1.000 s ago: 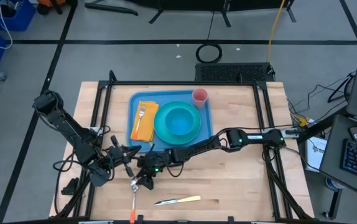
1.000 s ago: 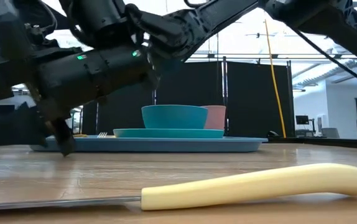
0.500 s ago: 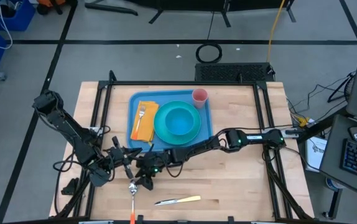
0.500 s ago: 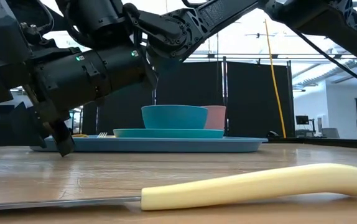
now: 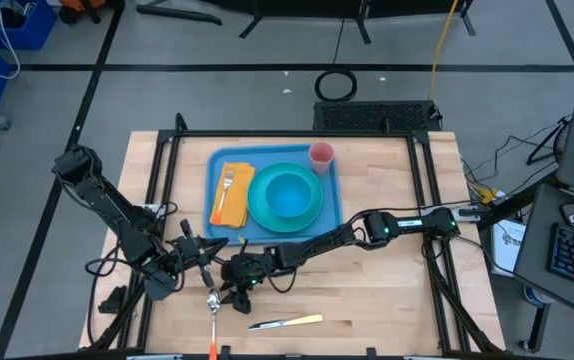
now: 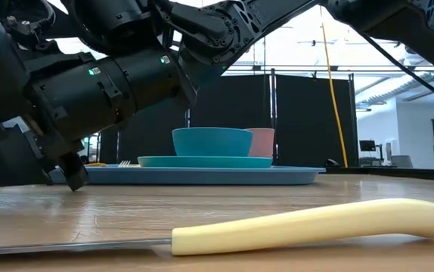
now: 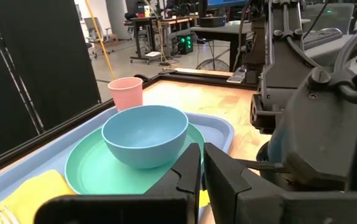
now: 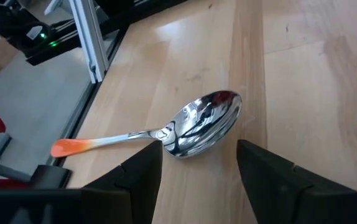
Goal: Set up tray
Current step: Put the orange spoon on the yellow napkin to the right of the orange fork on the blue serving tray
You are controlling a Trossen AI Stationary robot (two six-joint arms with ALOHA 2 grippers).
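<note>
On the counter's near side — spoon point(image 8: 191, 127), bowl between the right hand's point(image 5: 239, 291) parted fingers, handle trailing away from the tray point(image 5: 331, 205); left hand point(image 5: 199, 252) beside, pinched together.

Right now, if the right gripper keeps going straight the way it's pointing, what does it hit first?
Most likely the shiny metal spoon with the orange-tipped handle: the open right gripper frames its bowl on the wooden table. How far off it lies is unclear.

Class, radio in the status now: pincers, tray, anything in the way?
Right pincer open over the spoon. Left pincer shut, empty, waiting beside it. Tray holds plate, bowl, cup, napkin, fork. Nothing blocking.
</note>
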